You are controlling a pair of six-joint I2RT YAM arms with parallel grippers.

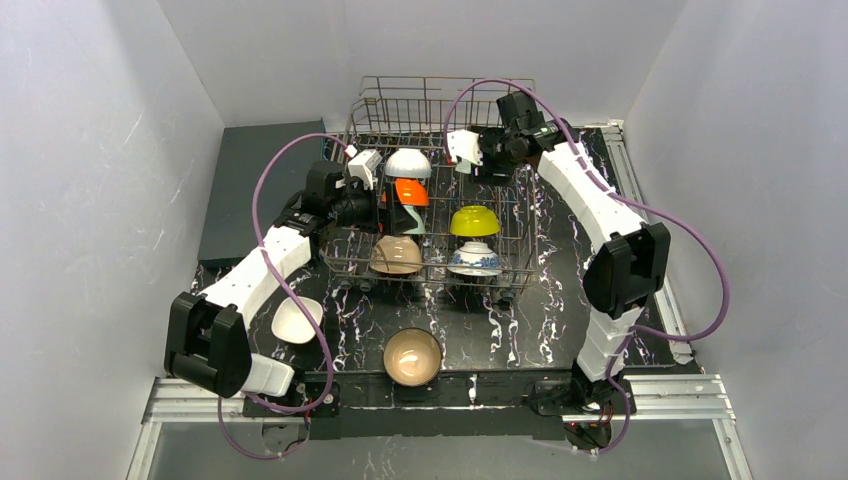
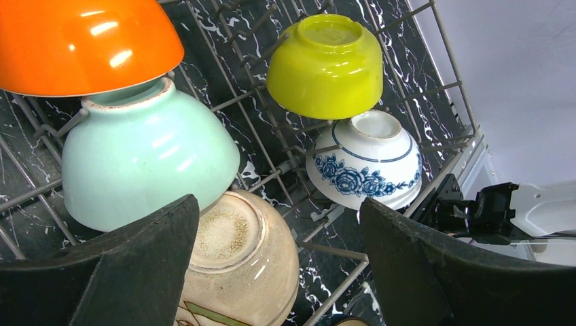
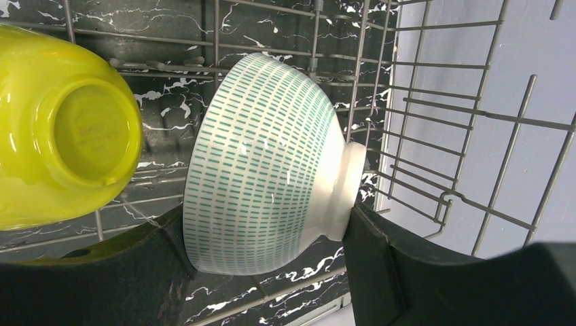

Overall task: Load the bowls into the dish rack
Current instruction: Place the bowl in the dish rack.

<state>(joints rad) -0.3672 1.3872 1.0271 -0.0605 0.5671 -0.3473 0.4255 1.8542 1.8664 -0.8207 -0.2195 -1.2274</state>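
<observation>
The silver wire dish rack (image 1: pixel 440 84) stands at the back middle. In it sit white (image 1: pixel 408 162), orange (image 1: pixel 412 192), mint green (image 1: pixel 404 219), lime green (image 1: pixel 474 220), peach-tan (image 1: pixel 396 256) and blue-and-white (image 1: pixel 474 259) bowls, upside down. My left gripper (image 2: pixel 278 265) is open and empty above the peach-tan bowl (image 2: pixel 238 251), beside the mint bowl (image 2: pixel 142 159). My right gripper (image 3: pixel 268 238) is shut on a white bowl with green dashes (image 3: pixel 265 170), on its side, low inside the rack (image 3: pixel 475 109) next to the lime bowl (image 3: pixel 64 125).
A white bowl (image 1: pixel 297 319) lies on the black marbled table at the left, and a tan bowl (image 1: pixel 412 356) stands upright at the front middle. A flat dark grey slab (image 1: pixel 255 185) lies left of the rack. White walls close in on both sides.
</observation>
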